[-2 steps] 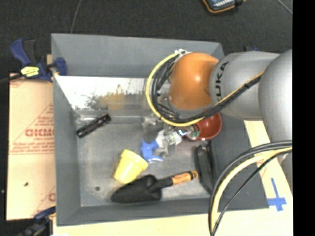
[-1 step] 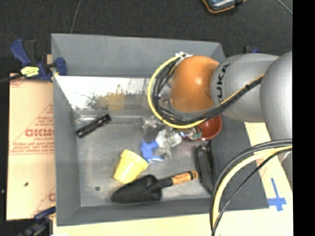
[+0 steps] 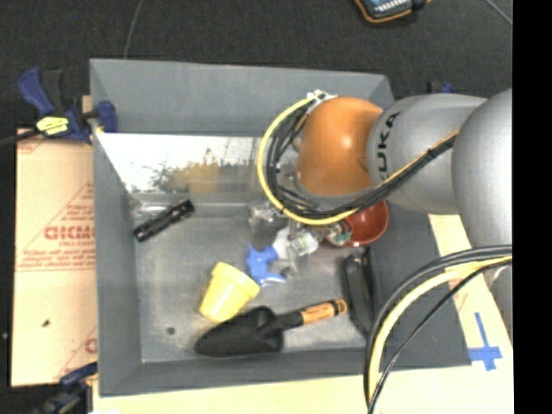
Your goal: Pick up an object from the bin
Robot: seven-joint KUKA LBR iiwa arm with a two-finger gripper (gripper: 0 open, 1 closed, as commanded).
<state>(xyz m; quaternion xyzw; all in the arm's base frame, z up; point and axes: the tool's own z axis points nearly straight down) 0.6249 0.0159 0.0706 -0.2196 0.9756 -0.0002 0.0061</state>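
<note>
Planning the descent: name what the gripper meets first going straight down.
Probably the small blue thing just under the gripper, beside the yellow cup; depth is unclear from above.

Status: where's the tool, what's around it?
Tool low mid-bin, over blue piece. Yellow cup beside that piece. Black trowel along near wall, apart.

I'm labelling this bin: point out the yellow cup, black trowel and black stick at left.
yellow cup (image 3: pixel 228 292), camera view, side wall.
black trowel (image 3: pixel 241 336), camera view, blade.
black stick (image 3: pixel 163 221), camera view, middle.
</note>
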